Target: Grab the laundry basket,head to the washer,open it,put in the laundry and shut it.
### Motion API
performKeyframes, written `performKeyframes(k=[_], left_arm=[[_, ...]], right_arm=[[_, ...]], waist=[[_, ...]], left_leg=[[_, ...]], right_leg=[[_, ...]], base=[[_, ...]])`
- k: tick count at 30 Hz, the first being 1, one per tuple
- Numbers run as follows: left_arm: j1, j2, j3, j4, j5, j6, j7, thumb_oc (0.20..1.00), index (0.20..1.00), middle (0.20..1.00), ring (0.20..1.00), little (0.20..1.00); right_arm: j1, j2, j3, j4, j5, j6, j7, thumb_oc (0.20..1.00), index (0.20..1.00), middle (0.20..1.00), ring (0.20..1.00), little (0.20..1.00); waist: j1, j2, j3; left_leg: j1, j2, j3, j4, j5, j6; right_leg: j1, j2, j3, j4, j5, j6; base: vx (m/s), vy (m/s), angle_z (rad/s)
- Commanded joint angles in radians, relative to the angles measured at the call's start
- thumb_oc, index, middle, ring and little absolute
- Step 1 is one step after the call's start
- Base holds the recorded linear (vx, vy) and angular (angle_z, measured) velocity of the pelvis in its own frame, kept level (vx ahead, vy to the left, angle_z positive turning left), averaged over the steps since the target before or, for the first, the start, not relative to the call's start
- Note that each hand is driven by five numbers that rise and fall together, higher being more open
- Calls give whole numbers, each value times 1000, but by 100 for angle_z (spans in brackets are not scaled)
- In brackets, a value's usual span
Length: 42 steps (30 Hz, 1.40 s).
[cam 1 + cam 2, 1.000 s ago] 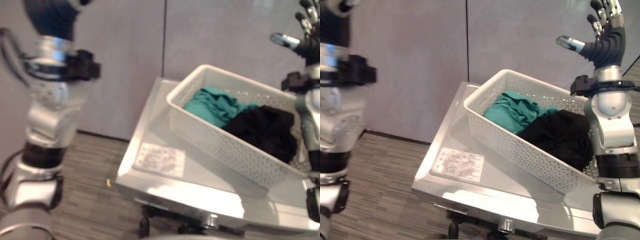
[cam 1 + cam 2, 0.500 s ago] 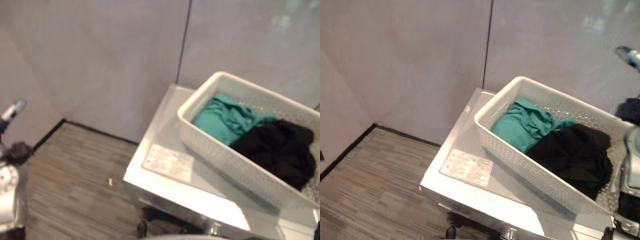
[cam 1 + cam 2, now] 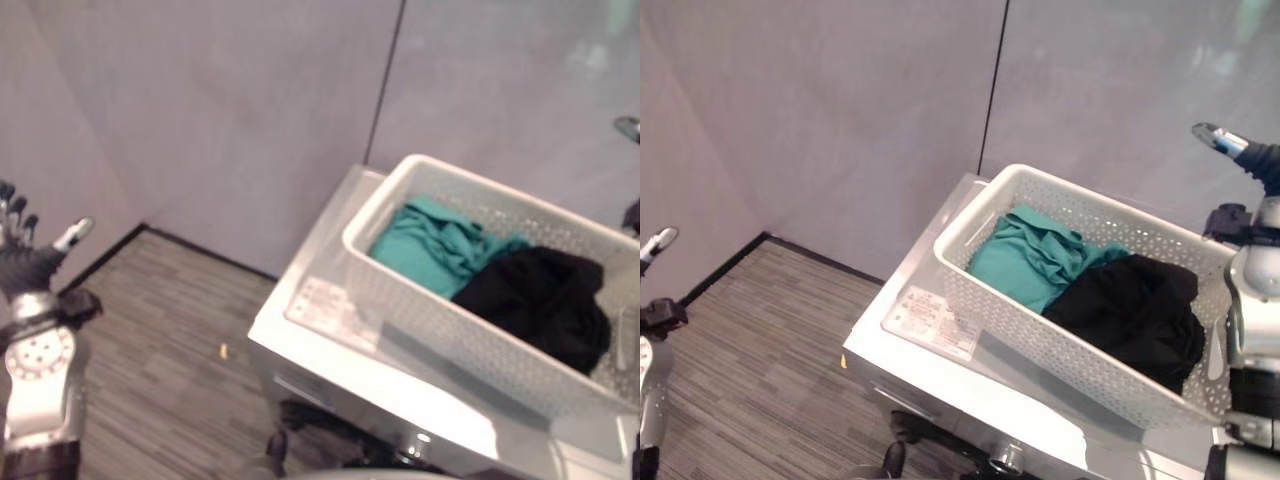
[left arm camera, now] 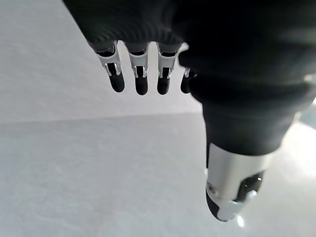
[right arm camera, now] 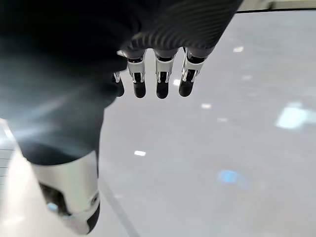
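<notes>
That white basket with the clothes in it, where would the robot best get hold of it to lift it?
Probably by the rim at its two short ends, one hand from each side. The white basket is long, sits skewed on the washer top and holds a teal garment and a black garment. Both the left hand and right hand are open, raised clear of it.

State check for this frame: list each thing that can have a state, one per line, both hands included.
laundry basket: resting on the washer's top, held by neither hand, loaded with clothes
teal garment: crumpled in the basket's left part
black garment: crumpled beside it, to its right
washer: lid shut, basket on it
left hand: open, raised, holding nothing
right hand: open, raised beyond the basket, holding nothing
</notes>
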Motion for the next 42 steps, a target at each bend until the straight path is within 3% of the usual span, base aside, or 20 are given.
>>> performKeyframes(k=[1,4,7,12,20,24,25,26,28,32,33,36,38,39,41,42], left_arm=[[-191,125,-62,59,-19,-49,-11,1000,1000,1000,1000,1000],[-282,193,-138,88,-46,-47,-32,1000,1000,1000,1000,1000],[-371,243,-199,104,-65,-38,-55,1000,1000,1000,1000,1000],[-402,226,-212,81,-65,-37,-63,1000,1000,1000,1000,1000],[-359,216,-176,92,-62,-30,-56,1000,1000,1000,1000,1000],[-211,182,-60,30,-36,-23,-55,1000,1000,1000,1000,1000],[-123,140,12,-8,-15,-20,-58,1000,1000,1000,1000,1000],[-122,145,10,-10,-15,-19,-58,1000,1000,1000,1000,1000],[4,73,114,-51,24,-20,-58,1000,1000,1000,1000,1000],[50,47,140,-67,20,-22,-63,1000,1000,1000,1000,1000],[102,1,181,-66,18,-25,-64,1000,1000,1000,1000,1000],[99,-27,182,-63,17,-35,-57,1000,1000,1000,1000,1000],[89,-61,177,-60,16,-44,-55,1000,1000,1000,1000,1000],[106,-104,164,-74,21,-47,-70,1000,1000,1000,1000,1000],[130,-143,158,-83,30,-50,-81,1000,1000,1000,1000,1000],[132,-144,156,-86,31,-51,-81,1000,1000,1000,1000,1000]], right_arm=[[-173,-121,169,189,158,66,85,1000,1000,1000,1000,1000],[-495,-226,463,477,192,133,182,1000,1000,1000,1000,1000],[-829,-208,750,715,167,183,248,1000,1000,1000,1000,1000],[-1000,-166,834,838,171,182,236,1000,1000,1000,1000,1000],[-1027,-218,828,676,190,140,190,1000,1000,1000,1000,1000],[-862,-310,679,384,127,113,130,1000,1000,1000,1000,1000],[-704,-352,531,245,95,93,105,1000,1000,1000,1000,1000],[-678,-351,506,237,93,95,105,1000,1000,1000,1000,1000],[-353,-382,177,61,45,58,74,1000,1000,1000,1000,1000],[-172,-384,-10,4,42,43,66,1000,1000,1000,1000,1000],[-42,-383,-147,-50,29,19,47,1000,1000,1000,1000,1000],[117,-355,-316,-126,-11,10,14,1000,1000,1000,1000,1000],[237,-295,-437,-180,-42,-5,-19,1000,1000,1000,1000,1000],[387,-205,-573,-260,-93,-12,-44,1000,1000,1000,1000,1000],[463,-143,-643,-305,-122,-24,-53,1000,1000,1000,1000,1000],[474,-137,-652,-313,-123,-23,-53,1000,1000,1000,1000,1000]], waist=[[23,29,-35],[28,19,-34],[29,25,-39],[42,29,-38],[35,22,-39],[12,22,-42],[-6,31,-43],[-4,26,-44],[-31,30,-44],[-29,15,-38],[-49,13,-22],[-62,-9,7],[-93,-30,24],[-110,-37,25],[-126,-27,17],[-124,-27,17]], left_leg=[[86,50,-22,39,-47,-37],[92,51,-9,32,-44,-41],[103,50,1,21,-44,-43],[102,46,-4,19,-47,-41],[93,38,-12,24,-56,-37],[96,40,-3,30,-60,-32],[101,43,0,31,-66,-30],[102,43,0,31,-66,-30],[107,58,9,41,-72,-32],[100,66,17,49,-64,-37],[76,77,25,40,-24,-48],[2,79,44,82,-10,-53],[-10,91,109,147,-50,-47],[13,137,149,280,-119,-41],[67,181,129,376,-132,-44],[61,182,126,383,-130,-45]], right_leg=[[70,12,-31,6,-79,23],[73,9,-38,6,-79,27],[79,3,-46,6,-77,34],[80,-3,-58,6,-81,39],[77,-6,-58,6,-86,38],[71,-4,-41,6,-78,34],[70,3,-25,6,-78,30],[70,3,-24,6,-78,29],[62,21,0,6,-80,23],[56,31,5,6,-78,19],[41,37,2,6,-76,20],[27,21,-16,6,-76,22],[-11,-5,-40,6,-51,23],[-36,-16,-63,6,-38,23],[-58,-15,-62,6,-34,22],[-59,-15,-64,6,-28,20]], base=[[31,5,11],[23,17,8],[41,38,-17],[38,21,-13],[19,17,11],[15,1,-3],[9,-13,-15],[-5,-41,-27],[-46,-92,-28],[-77,-59,-13],[-138,-45,-11],[-227,-60,0],[-280,7,33],[-284,72,60],[-181,98,53],[-126,83,23]])
